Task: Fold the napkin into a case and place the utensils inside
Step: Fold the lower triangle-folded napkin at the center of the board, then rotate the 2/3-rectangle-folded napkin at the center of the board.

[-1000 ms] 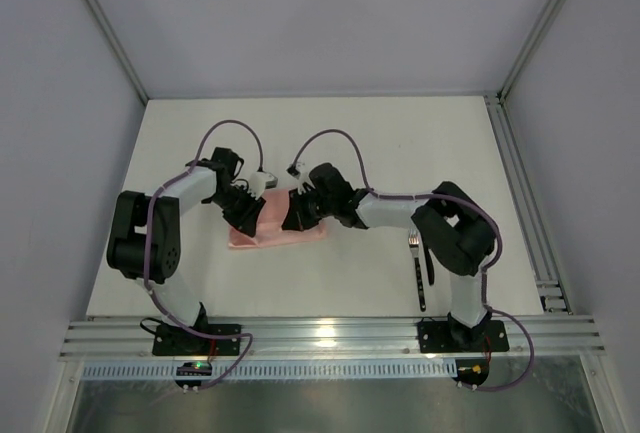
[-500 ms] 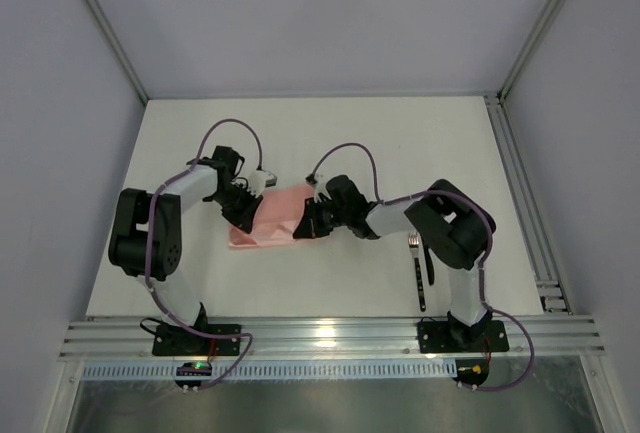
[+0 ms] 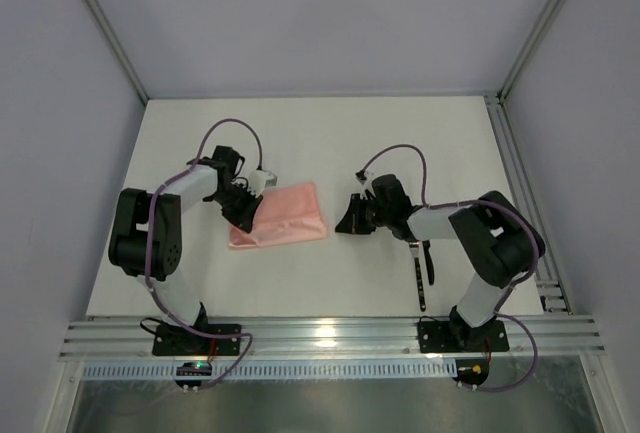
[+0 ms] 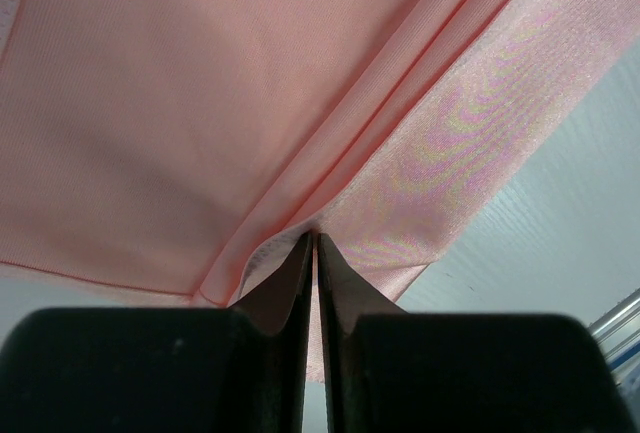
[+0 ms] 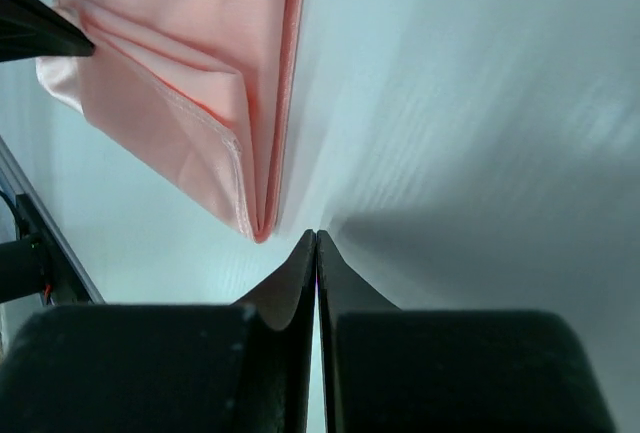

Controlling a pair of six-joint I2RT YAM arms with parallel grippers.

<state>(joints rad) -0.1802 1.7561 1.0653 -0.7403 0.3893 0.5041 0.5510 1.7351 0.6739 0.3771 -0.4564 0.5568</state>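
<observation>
One napkin (image 3: pixel 290 215) fold pinched in left end effector (image 4: pixel 315 237); right end effector (image 5: pixel 316 234) (pressed together, empty) nearby.

The top camera looks down from behind; 2 wrist cameras closely share the napkin (image 4: pixel 200 103).

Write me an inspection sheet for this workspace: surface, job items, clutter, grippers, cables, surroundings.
Surface: white table, flat, no stains seen.
Job's things: napkin folded into a layered pink shape left of centre; utensils lie on the table's right side, apart from it.
Clutter: nothing seen.
Grippers: left gripper shut on the napkin's left edge; right gripper shut, empty, just right of the napkin, not touching it.
Cables: purple cables arch over the table, clear of the napkin.
Surroundings: grey walls; metal rail along the near edge.
</observation>
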